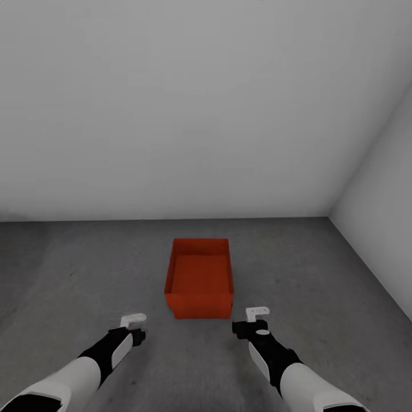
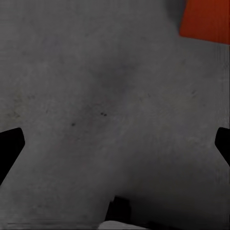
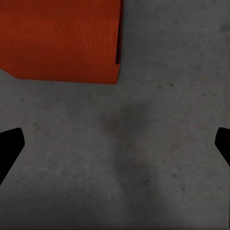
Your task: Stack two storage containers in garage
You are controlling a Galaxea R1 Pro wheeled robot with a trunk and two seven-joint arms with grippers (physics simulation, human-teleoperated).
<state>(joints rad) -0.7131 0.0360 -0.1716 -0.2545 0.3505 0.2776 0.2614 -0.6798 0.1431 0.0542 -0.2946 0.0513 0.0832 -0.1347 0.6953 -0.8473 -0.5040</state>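
— What's underfoot here?
— Grey mottled concrete floor (image 1: 86, 274), running to the white walls (image 1: 200, 114).
— Anything on it?
— One orange-red bin (image 1: 199, 278), open top up, sitting flat, straight ahead.

No readable text, labels or nos. anywhere in these views
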